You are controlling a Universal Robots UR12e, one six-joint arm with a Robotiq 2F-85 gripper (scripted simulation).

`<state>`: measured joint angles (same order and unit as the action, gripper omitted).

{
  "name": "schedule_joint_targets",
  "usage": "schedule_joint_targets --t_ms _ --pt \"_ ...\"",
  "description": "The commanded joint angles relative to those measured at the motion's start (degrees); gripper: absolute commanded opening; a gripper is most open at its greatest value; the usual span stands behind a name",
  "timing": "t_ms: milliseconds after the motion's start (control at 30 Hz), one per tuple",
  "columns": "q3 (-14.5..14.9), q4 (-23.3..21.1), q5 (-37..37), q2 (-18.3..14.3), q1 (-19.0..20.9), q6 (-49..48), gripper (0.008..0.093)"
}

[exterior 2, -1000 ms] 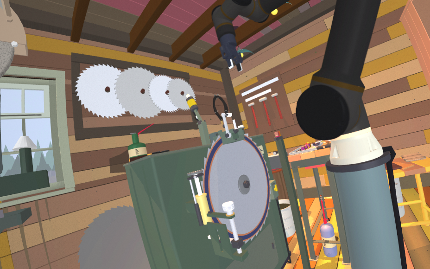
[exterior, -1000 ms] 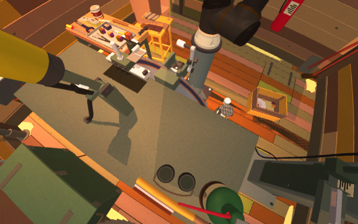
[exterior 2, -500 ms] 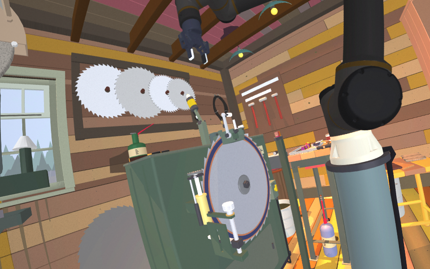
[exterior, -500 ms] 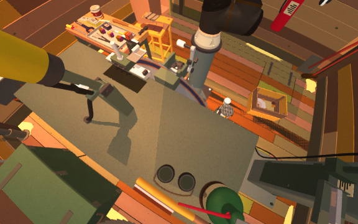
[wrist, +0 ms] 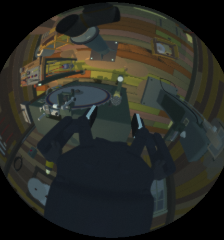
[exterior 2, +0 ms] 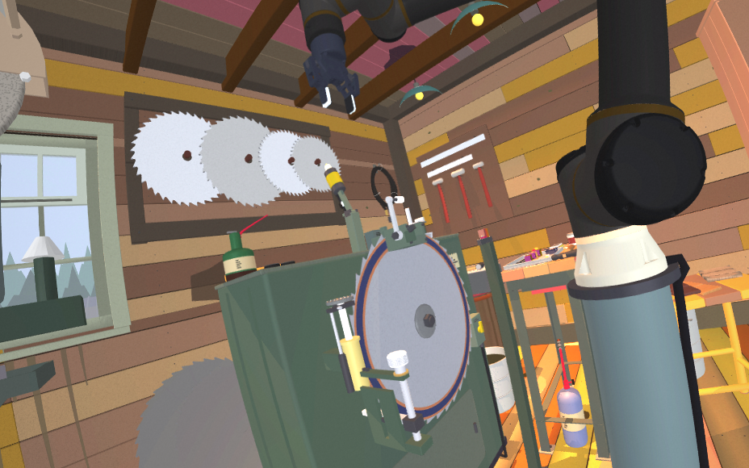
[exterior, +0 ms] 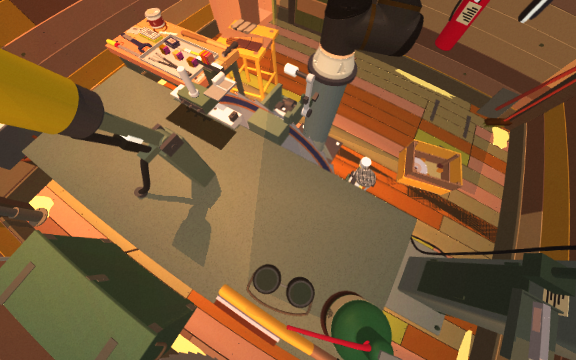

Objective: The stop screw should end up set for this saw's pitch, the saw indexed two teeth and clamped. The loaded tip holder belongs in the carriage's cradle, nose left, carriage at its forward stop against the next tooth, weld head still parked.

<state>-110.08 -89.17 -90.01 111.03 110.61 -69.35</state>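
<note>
The tip holders on the tool tray (exterior: 178, 52) are too small to tell apart, and the carriage's cradle is partly hidden behind the clamp parts on the machine top. The big round saw (exterior 2: 415, 323) stands upright on the front of the green machine cabinet (exterior 2: 284, 361), with a white-knobbed screw (exterior 2: 399, 362) and a yellow cylinder (exterior 2: 351, 361) at its lower left. The carriage assembly (exterior: 218, 102) sits at the saw's top edge. My gripper (exterior 2: 338, 102) hangs open and empty high up under the roof beams, well above the machine. The yellow-tipped weld head (exterior 2: 332, 177) stands raised behind the saw.
An orange crate (exterior: 430, 167) sits on the floor right of the machine, and a workbench (exterior: 168, 45) with a yellow stool (exterior: 258, 60) stands behind it. My arm's grey pedestal (exterior 2: 628, 372) rises beside the saw. A green bottle (exterior 2: 239, 256) stands beyond the cabinet's far edge.
</note>
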Motion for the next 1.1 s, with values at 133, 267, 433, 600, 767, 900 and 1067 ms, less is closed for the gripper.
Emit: schedule_joint_targets --t_ms 133,267,433,600,767,900,1067 --pt "-3.4 -3.4 0.0 -0.1 0.0 0.0 0.0680" --pt "-7.7 -8.0 0.0 -0.5 0.1 0.1 0.0680" --pt "-14.1 -16.0 0.0 -2.1 0.1 0.1 0.0680" --pt "-20.6 -25.9 0.0 -5.5 0.1 0.1 0.0680" --pt "-26.1 -36.6 0.0 -10.7 0.1 0.1 0.0680" --pt "-29.2 -44.6 0.0 -15.5 0.1 0.1 0.0680" --pt "-31.5 -52.0 0.0 -20.5 0.1 0.1 0.0680"
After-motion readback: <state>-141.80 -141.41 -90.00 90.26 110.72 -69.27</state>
